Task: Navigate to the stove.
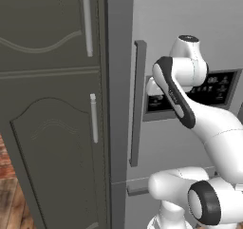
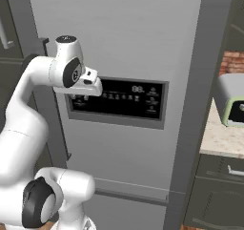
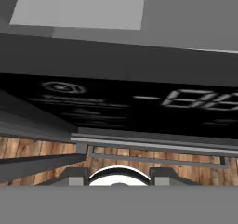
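No grated stove lay ahead; the base faced a tall grey steel refrigerator (image 2: 124, 38) with a black display panel (image 2: 121, 100). The gripper (image 2: 90, 87) was tucked near that panel, probably folded for driving; I could not tell how its jaws stood.

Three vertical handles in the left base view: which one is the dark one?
The fridge door handle, a long dark grey bar just right of the cabinet edge. The two cabinet handles, upper and lower, are pale silver and shorter.
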### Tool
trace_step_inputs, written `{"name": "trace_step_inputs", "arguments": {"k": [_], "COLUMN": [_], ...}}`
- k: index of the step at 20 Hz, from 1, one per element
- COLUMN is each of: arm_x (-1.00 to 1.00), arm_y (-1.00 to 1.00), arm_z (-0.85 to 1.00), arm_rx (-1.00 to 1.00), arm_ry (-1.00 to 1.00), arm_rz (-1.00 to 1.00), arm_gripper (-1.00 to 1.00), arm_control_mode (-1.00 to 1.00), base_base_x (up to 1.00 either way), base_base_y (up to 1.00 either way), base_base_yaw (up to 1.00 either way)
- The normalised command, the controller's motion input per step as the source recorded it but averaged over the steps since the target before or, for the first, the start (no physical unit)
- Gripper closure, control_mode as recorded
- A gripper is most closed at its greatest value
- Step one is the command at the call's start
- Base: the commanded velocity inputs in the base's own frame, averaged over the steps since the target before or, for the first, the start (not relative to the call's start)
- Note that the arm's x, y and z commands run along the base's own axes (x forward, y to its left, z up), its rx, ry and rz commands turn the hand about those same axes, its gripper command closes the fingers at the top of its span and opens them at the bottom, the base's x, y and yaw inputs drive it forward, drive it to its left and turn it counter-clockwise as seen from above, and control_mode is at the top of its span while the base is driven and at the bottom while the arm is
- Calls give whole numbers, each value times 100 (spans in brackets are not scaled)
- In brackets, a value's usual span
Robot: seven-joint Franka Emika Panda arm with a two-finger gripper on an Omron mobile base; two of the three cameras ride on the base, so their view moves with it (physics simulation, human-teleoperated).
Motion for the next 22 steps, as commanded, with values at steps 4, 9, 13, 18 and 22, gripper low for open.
{"name": "trace_step_inputs", "arguments": {"k": [4, 9, 13, 18, 22], "arm_x": [-40, -9, -29, -58, -72], "arm_y": [17, 0, -10, -19, -16], "arm_z": [-18, 0, -7, -9, 0], "arm_rx": [-4, 0, 3, 8, 7], "arm_ry": [1, 0, 7, 3, -7], "arm_rz": [6, -1, -12, -12, -10], "arm_gripper": [-100, -100, -100, -100, -100], "arm_control_mode": [-100, -100, -100, -100, -100], "base_base_x": [0, 0, 0, 0, 0], "base_base_y": [0, 0, 0, 0, 0], "base_base_yaw": [0, 0, 0, 0, 0]}}
